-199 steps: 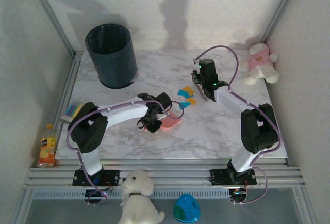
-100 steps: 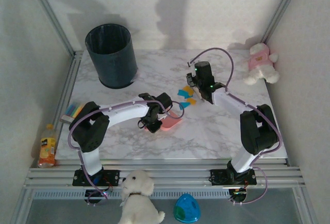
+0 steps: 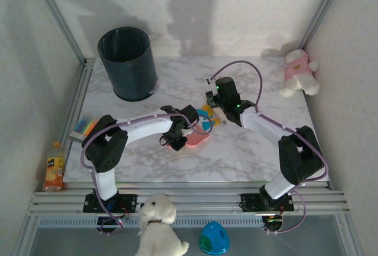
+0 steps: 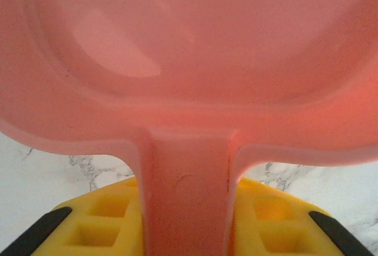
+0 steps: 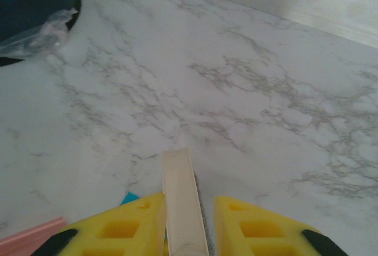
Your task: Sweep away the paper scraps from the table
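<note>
The left end effector [image 4: 189, 215] is closed on the stem of a pink dustpan [image 4: 189, 61]. Its yellow fingers [image 4: 100, 226] clamp the stem from both sides. The pan's bowl extends forward from the wrist over the marble worktop [image 4: 35, 167]. In the overhead view we locate the dustpan near the centre of the worktop, just right of the left wrist.

The right end effector [image 5: 189, 209] pinches a pale wooden handle [image 5: 180, 185], which runs forward from between its two fingers. In the overhead view this end effector stands at mid-worktop, just behind the paper scraps [image 3: 212, 120].

The scraps form a small cluster of blue and orange pieces. They lie on the worktop between the dustpan and the right end effector, close to both. In the right wrist view, one blue scrap [image 5: 130, 197] shows just left of the handle, beside the left finger. The dustpan's pink edge appears in the lower left corner.

A dark bin [image 3: 128, 61] stands on the far left of the worktop. A plush toy [image 3: 297, 72] sits at the far right corner.
</note>
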Controlling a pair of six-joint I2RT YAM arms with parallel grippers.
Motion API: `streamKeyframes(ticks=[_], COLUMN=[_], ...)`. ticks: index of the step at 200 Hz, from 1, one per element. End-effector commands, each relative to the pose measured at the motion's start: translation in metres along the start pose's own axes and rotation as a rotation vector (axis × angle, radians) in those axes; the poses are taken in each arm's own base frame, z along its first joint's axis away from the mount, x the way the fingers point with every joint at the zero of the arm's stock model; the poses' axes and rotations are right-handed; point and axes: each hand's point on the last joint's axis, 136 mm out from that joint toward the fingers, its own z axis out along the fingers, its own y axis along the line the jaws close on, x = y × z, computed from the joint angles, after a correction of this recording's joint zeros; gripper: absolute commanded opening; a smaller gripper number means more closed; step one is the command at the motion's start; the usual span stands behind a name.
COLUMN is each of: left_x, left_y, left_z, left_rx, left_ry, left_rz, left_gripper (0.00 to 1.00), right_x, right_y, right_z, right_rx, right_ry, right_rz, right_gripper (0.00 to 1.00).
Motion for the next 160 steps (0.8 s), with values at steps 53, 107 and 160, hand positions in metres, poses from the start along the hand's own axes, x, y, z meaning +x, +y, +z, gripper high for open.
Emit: streamKeyframes(ticks=[53, 107, 160], left_x=[0.002, 0.006, 0.005], left_y=[0.006, 0.007, 0.006], left_z=[0.001, -0.001, -0.007], left_rx=[-0.026, -0.031, -0.023], left_ry=[0.027, 0.034, 0.019], left_rz=[-0.011, -0.002, 0.01], left_gripper=[0.0, 0.0, 0.0], right_x=[0.003, -0.006, -0.017], right_y=[0.029, 0.036, 0.044], right_z=[-0.025, -0.037, -0.048], right_rx=[-0.079, -0.117, -0.173], right_ry=[0.017, -0.011, -0.032], right_rz=[0.011, 0.012, 0.007], right_gripper=[0.0, 0.0, 0.0])
